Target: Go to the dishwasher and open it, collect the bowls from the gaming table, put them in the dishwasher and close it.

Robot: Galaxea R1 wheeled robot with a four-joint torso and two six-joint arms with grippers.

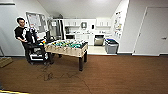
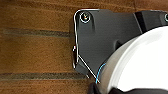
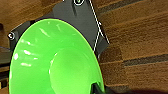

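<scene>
**Pincer carrying green bowl, dishwasher well beyond the football table**

Right pincer [image 3: 96,88] is judged to be clenched on the rim of the light green bowl [image 3: 53,58], which is carried above the brown carpet [image 3: 140,37] with its hollow turned toward the wrist camera. The state of the left pincer [image 2: 95,88] cannot be told. A white rounded form [image 2: 140,65] is seen beside it, and whether it is a dish or part of the robot cannot be decided.

The dishwasher [image 1: 99,40] is seen beyond the football table [image 1: 67,48], against the far kitchen wall. Whether its door is open cannot be made out. A grey bin [image 1: 111,46] stands behind the football table's far corner, just beside the dishwasher. A person [image 1: 22,32] stands at the football table's other end.

The bowl is judged light, stiff and glossy, so slipping is more likely than breaking. It is best held at the rim, with the wall pinched from inside and outside. A tilted bowl could be levered loose if bumped.
</scene>
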